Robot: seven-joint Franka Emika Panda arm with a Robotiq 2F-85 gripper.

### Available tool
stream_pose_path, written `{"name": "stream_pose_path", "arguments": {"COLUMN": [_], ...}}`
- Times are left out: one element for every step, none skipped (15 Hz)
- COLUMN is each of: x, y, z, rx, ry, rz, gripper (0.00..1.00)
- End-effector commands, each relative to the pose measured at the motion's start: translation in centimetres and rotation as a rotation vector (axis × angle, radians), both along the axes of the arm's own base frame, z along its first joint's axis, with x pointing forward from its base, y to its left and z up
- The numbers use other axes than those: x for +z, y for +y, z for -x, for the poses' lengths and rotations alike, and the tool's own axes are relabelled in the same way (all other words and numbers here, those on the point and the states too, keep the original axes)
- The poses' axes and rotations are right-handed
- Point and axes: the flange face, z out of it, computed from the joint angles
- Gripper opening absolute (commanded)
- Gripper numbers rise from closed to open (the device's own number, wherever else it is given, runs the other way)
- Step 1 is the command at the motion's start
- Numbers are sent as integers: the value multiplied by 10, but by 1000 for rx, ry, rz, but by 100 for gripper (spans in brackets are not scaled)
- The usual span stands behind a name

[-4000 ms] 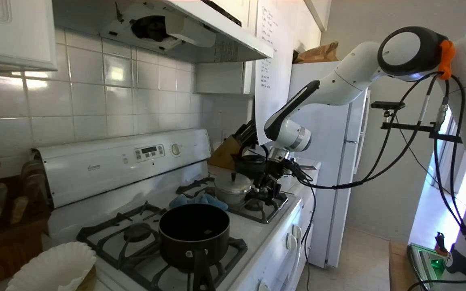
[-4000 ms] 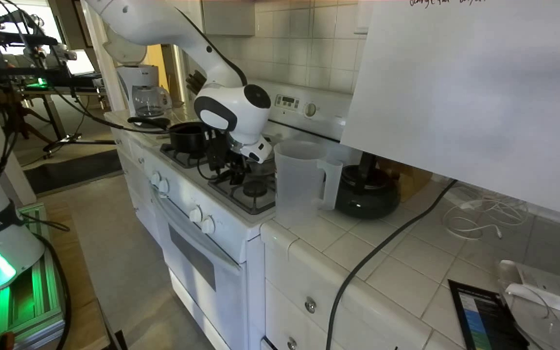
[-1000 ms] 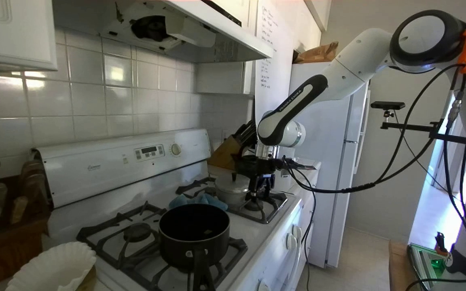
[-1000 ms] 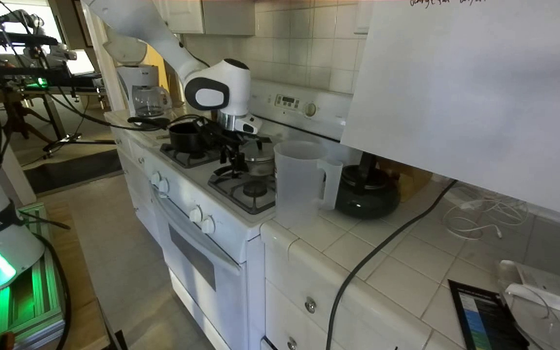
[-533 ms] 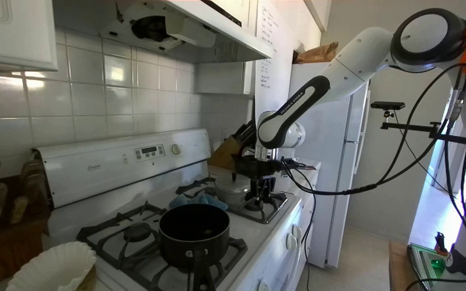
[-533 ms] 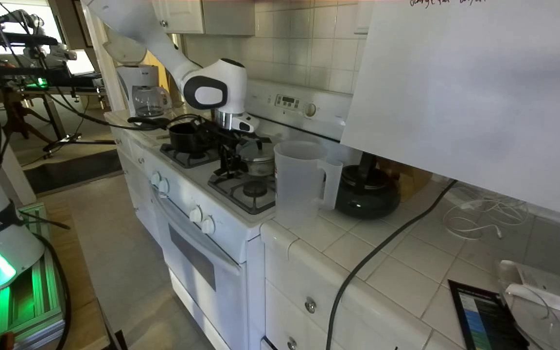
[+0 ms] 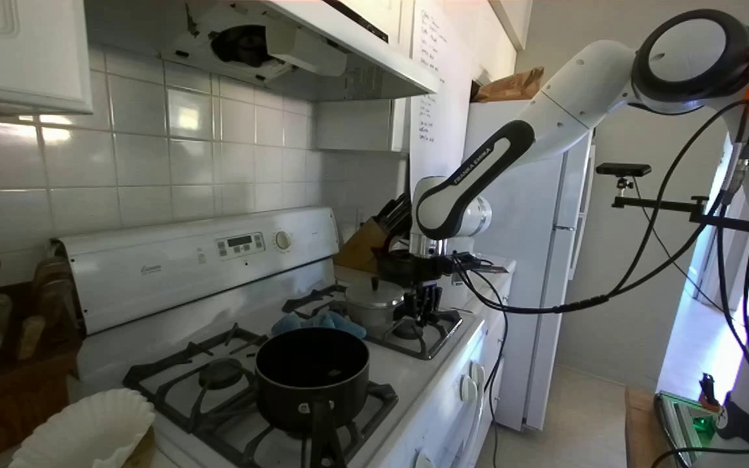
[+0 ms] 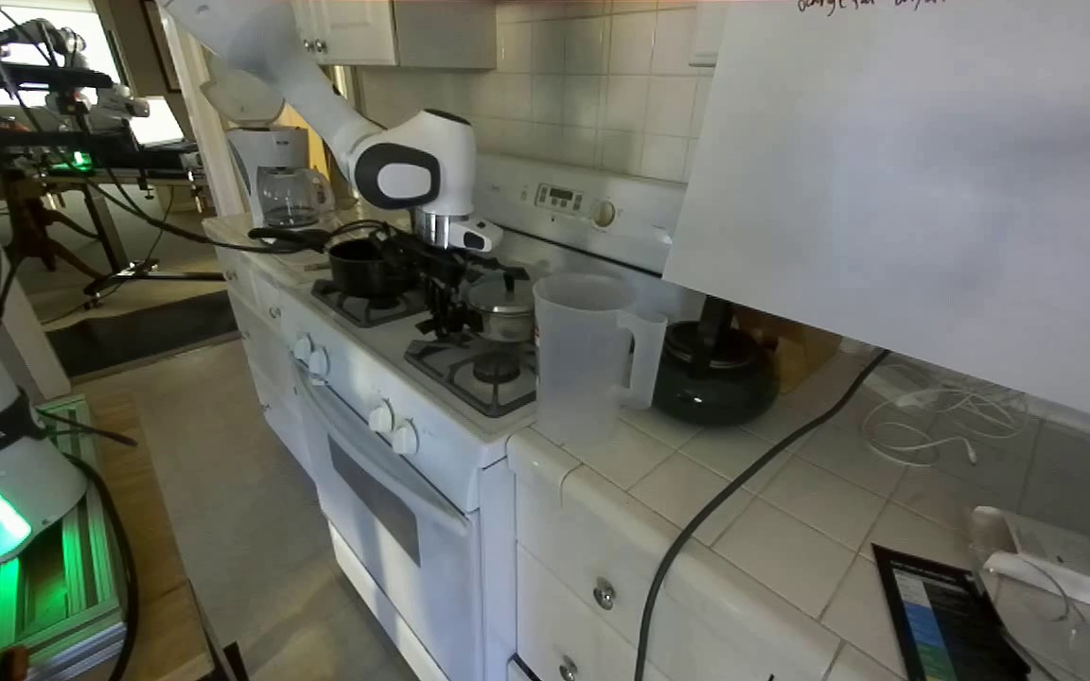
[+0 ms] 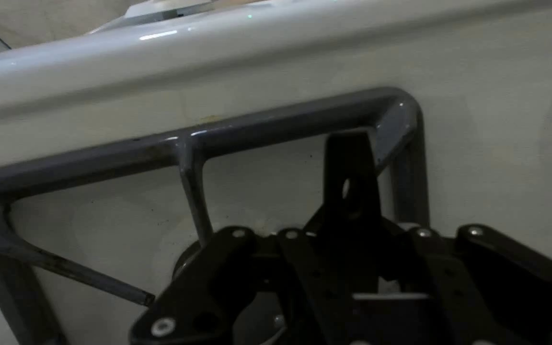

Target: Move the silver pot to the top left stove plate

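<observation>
The silver pot (image 7: 371, 304), with domed lid and dark knob, stands level on the far-end grates of the stove. In the wrist view its dark flat handle (image 9: 351, 163), with a hanging hole, sticks out between my fingers over a front grate (image 9: 237, 136). My gripper (image 9: 352, 230) is shut on that handle; the pads themselves are too dark to make out. In both exterior views my gripper (image 7: 425, 311) points down at the pot's front side. The top left stove plate (image 7: 222, 374), a black grate against the back panel, carries nothing.
A larger black pot (image 7: 313, 390) occupies the front burner beside that plate, its handle pointing to the stove's left. A blue cloth (image 7: 322, 323) lies between the grates. A plastic jug (image 8: 583, 350) stands close to the silver pot. The range hood (image 7: 348, 58) hangs above.
Four seconds ago my gripper was tilted; now it points straight down. Since then its fingers have come together on the handle. The silver pot has not visibly moved.
</observation>
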Motion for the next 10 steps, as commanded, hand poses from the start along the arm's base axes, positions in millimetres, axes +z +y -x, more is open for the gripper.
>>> {"name": "stream_pose_path", "arguments": {"x": [12,12,11,10,10,10,9,9,7,4], "y": [9,12,13,15,17,18,20,21,22,22], "z": [7,7,6,6,6,6,6,6,6,6], "rx": [8,11,13,15,15,17,20,20,18,9], "ry": [-40,-49,-52,-62,-82,-106,-129,-150,-167,-172], "rz": [62,72,81,87,92,99,100,103,105,108], "gripper": [3,3,3,3,3,3,3,3,3,3]}}
